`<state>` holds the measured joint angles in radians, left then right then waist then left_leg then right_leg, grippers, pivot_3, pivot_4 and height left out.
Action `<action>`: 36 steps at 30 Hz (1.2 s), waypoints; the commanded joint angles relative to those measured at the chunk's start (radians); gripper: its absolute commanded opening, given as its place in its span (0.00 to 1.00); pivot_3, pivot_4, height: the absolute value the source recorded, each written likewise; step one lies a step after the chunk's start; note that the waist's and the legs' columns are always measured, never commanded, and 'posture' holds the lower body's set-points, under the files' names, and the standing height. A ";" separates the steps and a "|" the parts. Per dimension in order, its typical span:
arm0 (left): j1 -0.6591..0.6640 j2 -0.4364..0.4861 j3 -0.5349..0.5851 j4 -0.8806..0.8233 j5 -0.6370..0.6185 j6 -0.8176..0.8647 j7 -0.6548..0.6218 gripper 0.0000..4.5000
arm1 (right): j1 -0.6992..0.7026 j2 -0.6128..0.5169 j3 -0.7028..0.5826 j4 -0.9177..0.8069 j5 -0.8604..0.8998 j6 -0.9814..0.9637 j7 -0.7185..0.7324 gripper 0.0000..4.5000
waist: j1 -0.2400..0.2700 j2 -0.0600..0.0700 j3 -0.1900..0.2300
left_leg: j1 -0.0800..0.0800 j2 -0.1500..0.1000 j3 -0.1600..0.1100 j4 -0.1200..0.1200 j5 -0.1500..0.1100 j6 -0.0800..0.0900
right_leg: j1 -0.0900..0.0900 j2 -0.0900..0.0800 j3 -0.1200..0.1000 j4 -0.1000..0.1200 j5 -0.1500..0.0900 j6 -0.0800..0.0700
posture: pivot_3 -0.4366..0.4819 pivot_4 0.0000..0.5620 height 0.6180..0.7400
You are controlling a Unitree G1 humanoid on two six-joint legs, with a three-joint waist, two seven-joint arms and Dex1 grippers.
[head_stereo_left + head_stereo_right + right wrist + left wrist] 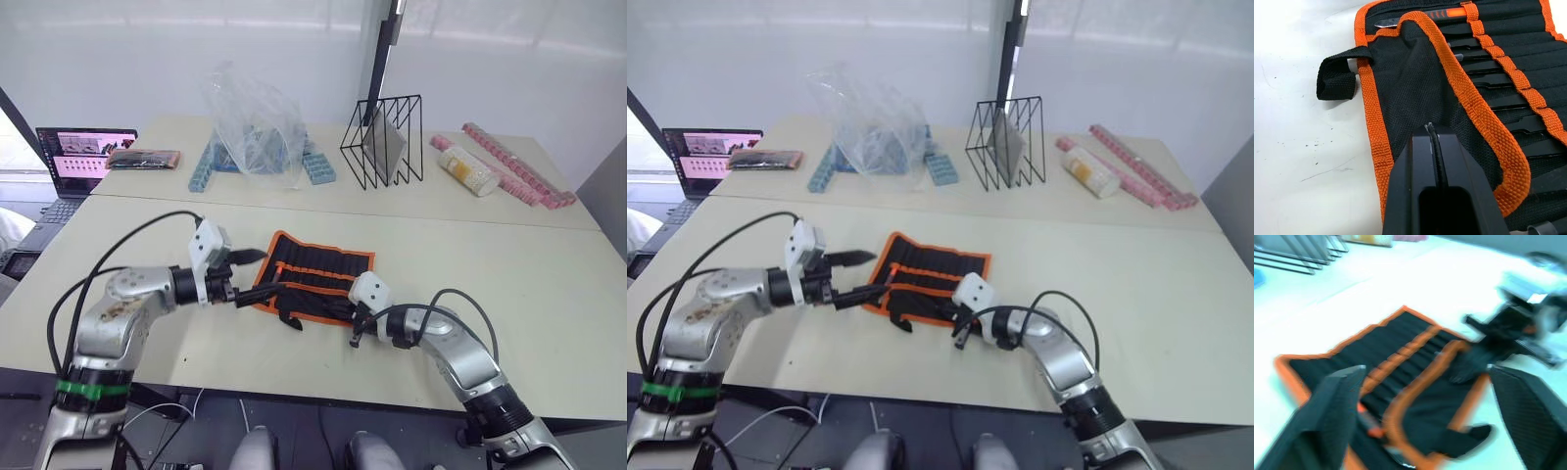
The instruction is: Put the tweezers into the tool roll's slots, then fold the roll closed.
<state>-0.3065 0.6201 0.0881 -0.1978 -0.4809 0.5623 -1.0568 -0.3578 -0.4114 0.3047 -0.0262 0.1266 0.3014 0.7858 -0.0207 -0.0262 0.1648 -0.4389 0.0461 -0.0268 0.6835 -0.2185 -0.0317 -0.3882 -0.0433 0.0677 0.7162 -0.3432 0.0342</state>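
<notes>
Tool roll (pixel 315 274) open on desk (pixel 509 284); tweezers (pixel 1508 100) mostly hidden in slots (pixel 1498 63). Left gripper (pixel 1425 396) apart; right gripper (pixel 1436 147) together over flap.

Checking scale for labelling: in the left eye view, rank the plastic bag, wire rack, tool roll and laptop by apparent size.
1. Plastic bag
2. Tool roll, nearer the camera, so its lead over the rack is unsure
3. Wire rack
4. Laptop, partly cut off at the frame edge

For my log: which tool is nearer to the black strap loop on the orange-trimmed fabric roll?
Right. The right tool sits near the black strap loop; the left tool is farther, raised above the table.
</notes>
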 commanded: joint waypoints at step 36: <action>0.018 -0.162 -0.287 0.253 0.303 -0.194 0.213 0.02 | 0.041 -0.005 -0.059 -0.104 0.034 0.137 -0.027 0.00 | 0.006 0.004 -0.003 | 0.007 -0.001 0.001 -0.002 0.000 0.000 | 0.007 -0.001 0.001 -0.001 0.000 0.000 | 0.48 0.27 0.58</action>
<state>-0.3177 0.4508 -0.1590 0.0319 -0.2018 0.3317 -0.8359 -0.3176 -0.4167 0.2604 -0.1076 0.1594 0.4367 0.7647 -0.0151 -0.0224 0.1616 -0.4316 0.0449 -0.0256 0.6818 -0.2185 -0.0319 -0.3815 -0.0440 0.0688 0.7149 -0.3433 0.0343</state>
